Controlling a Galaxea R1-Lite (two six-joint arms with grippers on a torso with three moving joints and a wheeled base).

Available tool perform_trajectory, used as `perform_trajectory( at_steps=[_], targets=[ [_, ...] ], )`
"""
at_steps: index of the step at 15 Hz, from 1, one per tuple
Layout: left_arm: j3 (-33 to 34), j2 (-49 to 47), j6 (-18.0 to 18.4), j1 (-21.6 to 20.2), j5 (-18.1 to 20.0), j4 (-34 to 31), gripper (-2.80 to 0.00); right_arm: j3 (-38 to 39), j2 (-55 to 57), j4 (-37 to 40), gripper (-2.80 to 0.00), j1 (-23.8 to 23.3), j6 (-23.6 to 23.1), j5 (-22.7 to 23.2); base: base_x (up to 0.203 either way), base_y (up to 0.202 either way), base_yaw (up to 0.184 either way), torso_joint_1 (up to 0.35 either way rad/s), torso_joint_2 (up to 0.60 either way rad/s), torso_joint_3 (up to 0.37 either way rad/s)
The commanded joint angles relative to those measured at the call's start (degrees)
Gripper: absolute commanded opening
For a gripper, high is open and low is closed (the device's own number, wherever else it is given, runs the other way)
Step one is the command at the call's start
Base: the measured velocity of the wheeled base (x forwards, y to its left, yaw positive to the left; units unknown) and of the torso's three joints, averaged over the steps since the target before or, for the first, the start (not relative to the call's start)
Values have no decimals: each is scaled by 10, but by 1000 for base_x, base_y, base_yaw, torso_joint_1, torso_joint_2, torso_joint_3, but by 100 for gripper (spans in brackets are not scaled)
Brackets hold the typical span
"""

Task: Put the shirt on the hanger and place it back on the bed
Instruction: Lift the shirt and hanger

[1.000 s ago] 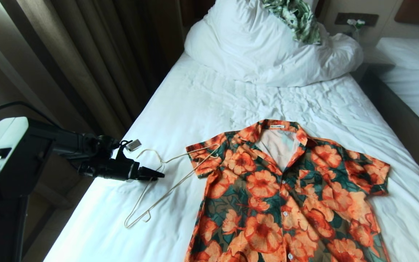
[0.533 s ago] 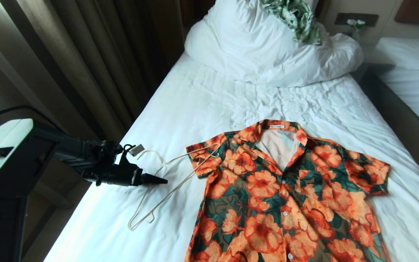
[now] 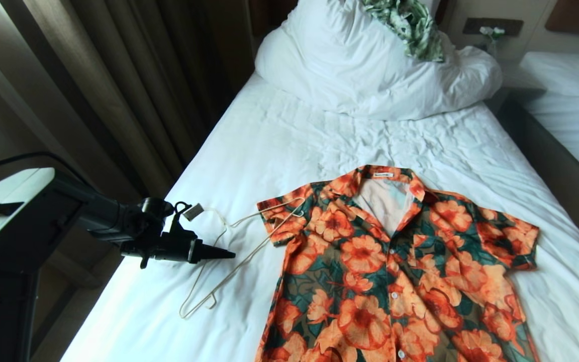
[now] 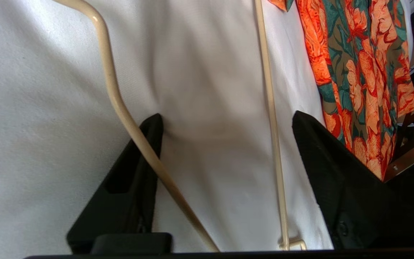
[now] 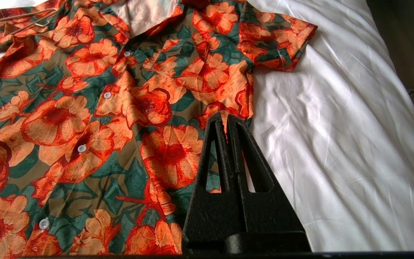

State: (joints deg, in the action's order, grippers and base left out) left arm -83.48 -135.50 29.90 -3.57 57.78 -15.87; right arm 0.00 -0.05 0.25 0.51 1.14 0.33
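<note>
- Hanger (image 4: 270, 118) wires now lie between the left gripper (image 4: 225, 144) fingers, which narrow without clamping yet.
- Shirt (image 3: 400, 266) waits just beyond, unhung.

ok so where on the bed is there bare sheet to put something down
Bare sheet runs between the duvet and the shirt collar, and along the bed edge below the hanger. It is crowded where the hanger overlaps the shirt's sleeve, with the left gripper over the wire.

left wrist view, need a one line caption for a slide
Open left gripper low over the white bed, fingers straddling two wires of the cream hanger, flowered shirt alongside.
</note>
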Motion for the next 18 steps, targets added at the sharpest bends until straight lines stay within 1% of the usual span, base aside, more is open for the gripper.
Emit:
perform_trajectory(
  at_steps=[1, 5, 6, 8, 10, 12, 14, 16, 18],
  targets=[
    [0, 1, 1, -1, 4, -2, -280, 0, 0, 0, -280, 0, 0, 0, 0, 0, 0, 0, 0, 0],
    [-5, 5, -1, -3, 3, -5, -280, 0, 0, 0, -280, 0, 0, 0, 0, 0, 0, 0, 0, 0],
    [-5, 14, -6, -4, 3, -7, -280, 0, 0, 0, -280, 0, 0, 0, 0, 0, 0, 0, 0, 0],
    [-7, 51, -34, -3, 3, -35, -280, 0, 0, 0, -280, 0, 0, 0, 0, 0, 0, 0, 0, 0],
    [-6, 96, -55, -1, 3, -73, -280, 0, 0, 0, -280, 0, 0, 0, 0, 0, 0, 0, 0, 0],
    [5, 154, -61, -1, 3, -121, -280, 0, 0, 0, -280, 0, 0, 0, 0, 0, 0, 0, 0, 0],
    [26, 225, -62, -2, -3, -155, -280, 0, 0, 0, -280, 0, 0, 0, 0, 0, 0, 0, 0, 0],
    [61, 303, -64, -2, -17, -178, -280, 0, 0, 0, -280, 0, 0, 0, 0, 0, 0, 0, 0, 0],
    [100, 377, -70, 3, -42, -206, -280, 0, 0, 0, -280, 0, 0, 0, 0, 0, 0, 0, 0, 0]
  ],
)
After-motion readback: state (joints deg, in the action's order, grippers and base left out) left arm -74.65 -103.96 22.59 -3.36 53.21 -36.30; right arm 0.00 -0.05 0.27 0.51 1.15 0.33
